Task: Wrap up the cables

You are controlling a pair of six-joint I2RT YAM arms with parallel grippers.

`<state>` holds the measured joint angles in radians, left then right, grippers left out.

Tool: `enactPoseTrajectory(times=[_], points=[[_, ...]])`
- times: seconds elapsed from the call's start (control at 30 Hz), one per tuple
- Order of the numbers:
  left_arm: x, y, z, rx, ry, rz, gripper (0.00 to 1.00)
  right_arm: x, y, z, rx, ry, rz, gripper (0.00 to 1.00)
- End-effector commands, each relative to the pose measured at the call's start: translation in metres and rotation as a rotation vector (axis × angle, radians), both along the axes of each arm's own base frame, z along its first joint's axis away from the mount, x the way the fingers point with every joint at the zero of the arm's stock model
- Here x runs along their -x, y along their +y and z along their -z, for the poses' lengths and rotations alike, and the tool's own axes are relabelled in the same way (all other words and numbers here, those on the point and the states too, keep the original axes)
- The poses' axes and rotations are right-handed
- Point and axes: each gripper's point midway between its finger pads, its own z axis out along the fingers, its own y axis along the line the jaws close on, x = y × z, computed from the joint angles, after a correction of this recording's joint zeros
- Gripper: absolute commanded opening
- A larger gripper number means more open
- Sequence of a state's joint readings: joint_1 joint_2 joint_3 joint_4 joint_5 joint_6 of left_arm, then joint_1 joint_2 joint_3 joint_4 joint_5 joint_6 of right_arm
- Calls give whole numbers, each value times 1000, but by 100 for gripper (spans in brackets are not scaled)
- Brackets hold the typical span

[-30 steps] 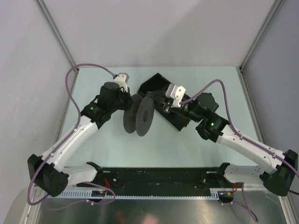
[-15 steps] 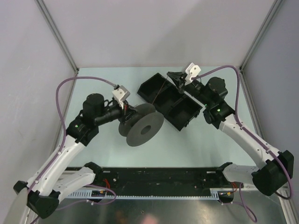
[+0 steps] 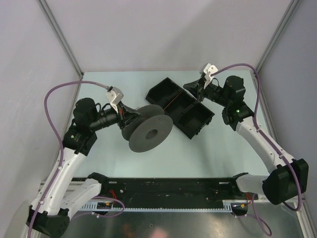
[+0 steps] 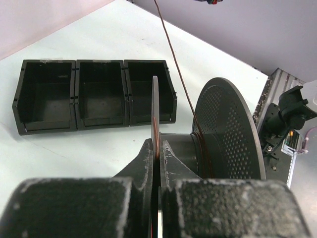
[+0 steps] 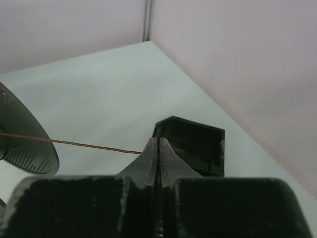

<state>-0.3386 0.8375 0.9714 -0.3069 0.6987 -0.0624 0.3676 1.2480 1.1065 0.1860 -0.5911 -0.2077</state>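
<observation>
The cable is a thin copper-brown wire (image 4: 177, 67). It runs taut from the hub of the dark grey flanged spool (image 3: 148, 130) up to my right gripper (image 3: 196, 90). A few turns lie on the hub (image 4: 200, 144). My left gripper (image 4: 158, 148) is shut on the spool's thin near flange (image 4: 154, 106) and holds the spool tilted over the table. My right gripper (image 5: 158, 145) is shut on the cable (image 5: 74, 143), which enters the closed tips from the left. In the top view the cable (image 3: 174, 105) crosses over the black bin.
A black bin with three compartments (image 3: 184, 111) lies diagonally between the arms, below the right gripper; it also shows in the left wrist view (image 4: 94, 94) and the right wrist view (image 5: 195, 144). Walls enclose the table on three sides.
My left arm has risen, carrying and turning the spool. My right gripper has moved down and away to the far right, stretching the cable.
</observation>
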Motion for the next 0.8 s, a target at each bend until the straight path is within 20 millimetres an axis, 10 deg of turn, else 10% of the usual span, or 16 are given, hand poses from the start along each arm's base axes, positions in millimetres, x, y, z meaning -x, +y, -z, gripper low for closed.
enactPoseTrajectory(times=[0.0, 0.77], points=[[18, -6, -31, 65, -16, 97, 0, -11, -17, -21, -24, -31, 53, 0], [-40, 26, -89, 331, 163, -121, 0, 26, -21, 49, 17, 216, 9, 0]])
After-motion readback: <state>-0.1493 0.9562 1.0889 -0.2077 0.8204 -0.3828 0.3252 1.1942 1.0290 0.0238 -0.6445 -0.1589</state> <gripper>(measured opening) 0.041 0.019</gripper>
